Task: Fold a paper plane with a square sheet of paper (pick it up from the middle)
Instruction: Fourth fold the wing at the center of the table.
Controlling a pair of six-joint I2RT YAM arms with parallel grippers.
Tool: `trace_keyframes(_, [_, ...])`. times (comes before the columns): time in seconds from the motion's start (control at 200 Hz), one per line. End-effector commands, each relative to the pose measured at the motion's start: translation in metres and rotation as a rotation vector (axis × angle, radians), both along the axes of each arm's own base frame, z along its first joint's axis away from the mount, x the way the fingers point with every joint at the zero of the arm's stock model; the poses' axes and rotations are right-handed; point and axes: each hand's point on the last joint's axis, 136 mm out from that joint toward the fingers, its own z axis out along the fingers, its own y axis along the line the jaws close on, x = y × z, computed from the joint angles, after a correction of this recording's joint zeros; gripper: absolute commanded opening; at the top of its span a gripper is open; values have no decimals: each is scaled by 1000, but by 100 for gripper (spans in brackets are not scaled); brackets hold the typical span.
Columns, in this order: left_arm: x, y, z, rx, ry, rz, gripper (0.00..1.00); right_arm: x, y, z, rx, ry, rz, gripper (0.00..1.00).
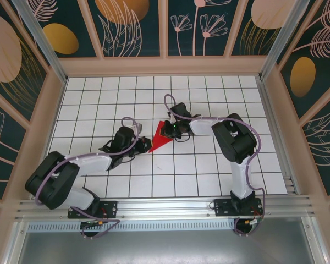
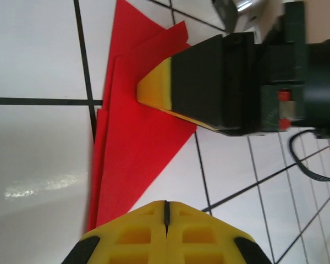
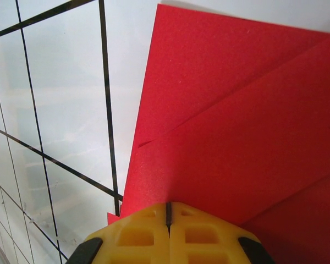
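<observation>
Tiled table (image 1: 99,99), right end effector (image 2: 154,91) on paper (image 2: 137,159)

Top external: high above and behind the arm bases, facing down and forward, far enough back for the whole tiled table (image 1: 198,176).
Left wrist: low and close, facing along the left gripper (image 2: 166,212) toward the red paper (image 2: 137,143) and the right gripper (image 2: 148,89).
Right wrist: closer still, facing down onto the paper.
Shared: red paper and nearby tiles, in all three.

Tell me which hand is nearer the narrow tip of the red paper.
Left. The left hand is shut right beside the tip of the paper; the right hand rests farther along, on its wide part.
</observation>
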Motion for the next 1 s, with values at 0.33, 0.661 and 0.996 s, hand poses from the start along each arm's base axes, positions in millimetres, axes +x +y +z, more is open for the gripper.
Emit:
trace_keyframes(0.33, [15, -14, -34, 26, 73, 4, 0, -12, -37, -52, -190, 85, -56, 3])
trace_keyframes(0.661, [1, 6, -70, 135, 151, 30, 0, -17, 5, 7, -3, -23, 49, 3])
trace_keyframes(0.996, [-3, 12, -77, 163, 165, 41, 0, -48, 15, 6, 20, 0, 90, 3])
